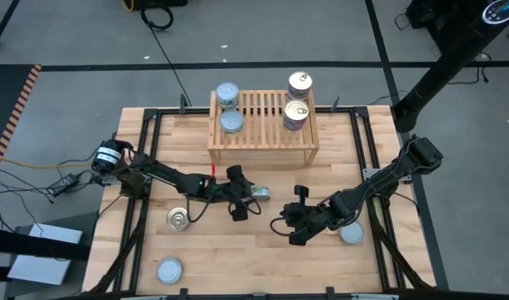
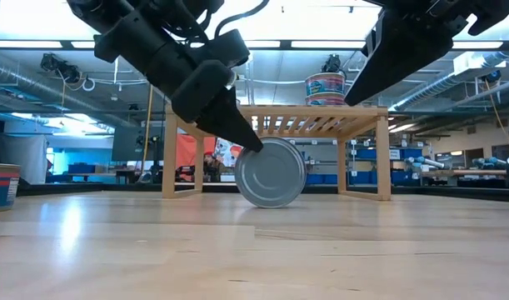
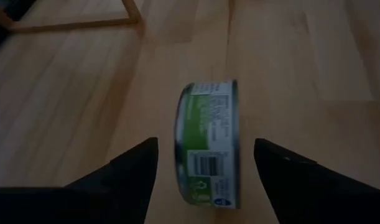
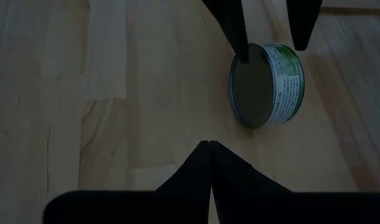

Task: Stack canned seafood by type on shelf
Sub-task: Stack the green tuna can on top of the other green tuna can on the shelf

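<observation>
Plank table [image 1: 262,267] carrying, at its far edge, the shelf [image 1: 262,148], a slatted wooden stand with open-framed sides. On the slats stand four tins: two with silvery-blue lids [image 1: 227,93] at one end, two with golden pull-tab lids [image 1: 296,114] at the other; whether these sit on further tins cannot be told from above. In front of the shelf, near mid-table, a green-labelled tin [image 3: 208,143] stands on its edge, its plain grey end [image 2: 271,172] facing the low camera and its far end hidden. The left gripper [image 3: 205,165] straddles this tin, fingers spread, neither fingertip [image 2: 242,133] touching it yet. The right gripper [image 4: 210,146], fingers pressed together and empty, hangs nearby over bare table. Loose tins lie flat: gold-lidded [image 1: 178,219] beside the left arm, silver-lidded [image 1: 169,271] near the front edge, and one [image 1: 351,234] partly covered by the right arm.
</observation>
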Motion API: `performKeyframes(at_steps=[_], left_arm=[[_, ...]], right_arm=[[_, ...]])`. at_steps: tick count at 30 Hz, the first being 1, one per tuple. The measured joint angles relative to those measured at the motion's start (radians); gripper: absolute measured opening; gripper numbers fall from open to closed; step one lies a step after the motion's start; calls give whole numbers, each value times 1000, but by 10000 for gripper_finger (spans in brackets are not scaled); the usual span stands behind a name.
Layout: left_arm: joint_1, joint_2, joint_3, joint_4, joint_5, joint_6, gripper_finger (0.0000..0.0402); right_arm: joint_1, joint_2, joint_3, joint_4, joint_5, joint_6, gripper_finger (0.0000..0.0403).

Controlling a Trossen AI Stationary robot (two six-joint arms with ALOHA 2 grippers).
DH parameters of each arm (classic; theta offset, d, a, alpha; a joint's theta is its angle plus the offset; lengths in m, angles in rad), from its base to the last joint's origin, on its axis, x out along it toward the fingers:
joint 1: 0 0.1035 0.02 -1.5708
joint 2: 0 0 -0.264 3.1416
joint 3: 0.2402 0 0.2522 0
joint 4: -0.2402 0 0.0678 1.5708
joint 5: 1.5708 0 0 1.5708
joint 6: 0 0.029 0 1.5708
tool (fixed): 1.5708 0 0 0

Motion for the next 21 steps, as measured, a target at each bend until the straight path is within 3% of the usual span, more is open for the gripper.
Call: performKeyframes(at_steps=[6,21], left_arm=[[12,0,0,1,57,-12,237],[18,0,0,0,61,-7,92]], right_arm=[[0,0,0,0,0,0,14],[0,0,0,0,0,2,14]])
